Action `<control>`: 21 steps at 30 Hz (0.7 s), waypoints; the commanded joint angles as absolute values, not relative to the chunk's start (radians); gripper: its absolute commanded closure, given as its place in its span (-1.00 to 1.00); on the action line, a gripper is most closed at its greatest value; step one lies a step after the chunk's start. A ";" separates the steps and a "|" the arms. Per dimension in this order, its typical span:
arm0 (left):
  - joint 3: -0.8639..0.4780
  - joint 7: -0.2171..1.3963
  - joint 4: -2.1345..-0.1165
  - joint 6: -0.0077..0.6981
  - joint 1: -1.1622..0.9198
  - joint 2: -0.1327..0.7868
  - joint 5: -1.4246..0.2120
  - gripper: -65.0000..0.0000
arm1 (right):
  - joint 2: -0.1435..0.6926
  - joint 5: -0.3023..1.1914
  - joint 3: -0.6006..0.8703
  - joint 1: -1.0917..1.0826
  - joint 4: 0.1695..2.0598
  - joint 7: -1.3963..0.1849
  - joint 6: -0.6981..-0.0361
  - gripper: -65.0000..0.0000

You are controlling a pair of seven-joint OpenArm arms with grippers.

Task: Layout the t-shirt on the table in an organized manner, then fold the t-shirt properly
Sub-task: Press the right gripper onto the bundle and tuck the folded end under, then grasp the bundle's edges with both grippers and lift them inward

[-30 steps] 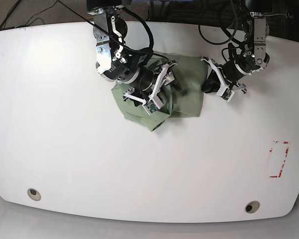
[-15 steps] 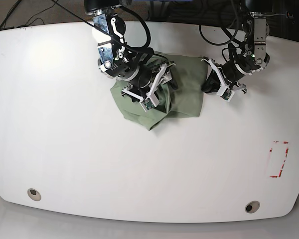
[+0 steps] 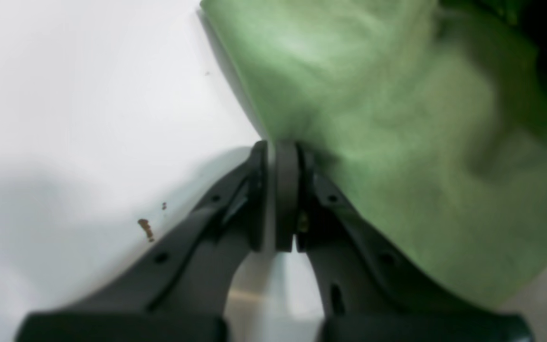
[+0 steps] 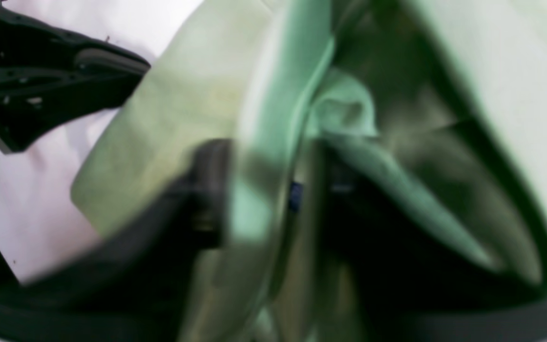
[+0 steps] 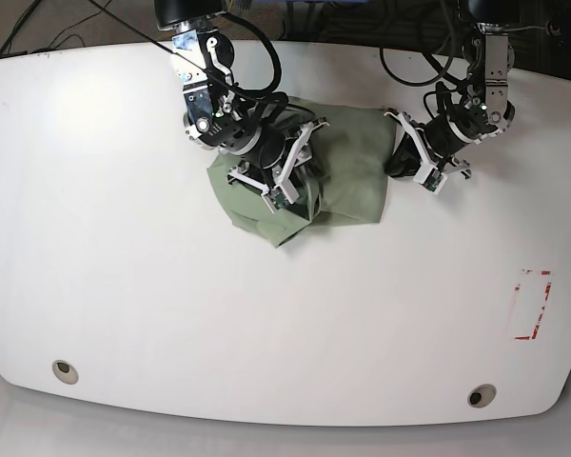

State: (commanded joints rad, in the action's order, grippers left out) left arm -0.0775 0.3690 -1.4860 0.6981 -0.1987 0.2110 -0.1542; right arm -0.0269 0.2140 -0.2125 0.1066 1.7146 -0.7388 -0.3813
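Right between both fingers [image 4: 207, 190] — t-shirt [image 5: 347, 181]

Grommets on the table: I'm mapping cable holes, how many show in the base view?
2. One grommet sits near the table's front left edge, the other near its front right edge. More could hide under the t-shirt or the arms.

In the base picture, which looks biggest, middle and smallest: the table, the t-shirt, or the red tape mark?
1. the table
2. the t-shirt
3. the red tape mark
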 joint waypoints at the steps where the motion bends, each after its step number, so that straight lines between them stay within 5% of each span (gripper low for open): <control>1: -0.077 0.369 -1.486 0.698 -0.199 0.211 -0.154 0.92 | -0.027 0.214 -0.213 0.107 1.718 -0.739 -0.381 1.00; 21: -0.077 0.375 -1.481 0.698 -0.199 0.211 -0.153 0.92 | -0.084 0.219 -0.469 0.085 1.877 -0.814 -0.311 1.00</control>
State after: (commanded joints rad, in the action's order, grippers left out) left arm -0.0775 0.3751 -1.4814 0.6981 -0.1987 0.2110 -0.1527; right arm -0.0836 0.2186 -0.4687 0.0852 1.8773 -0.8140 -0.3107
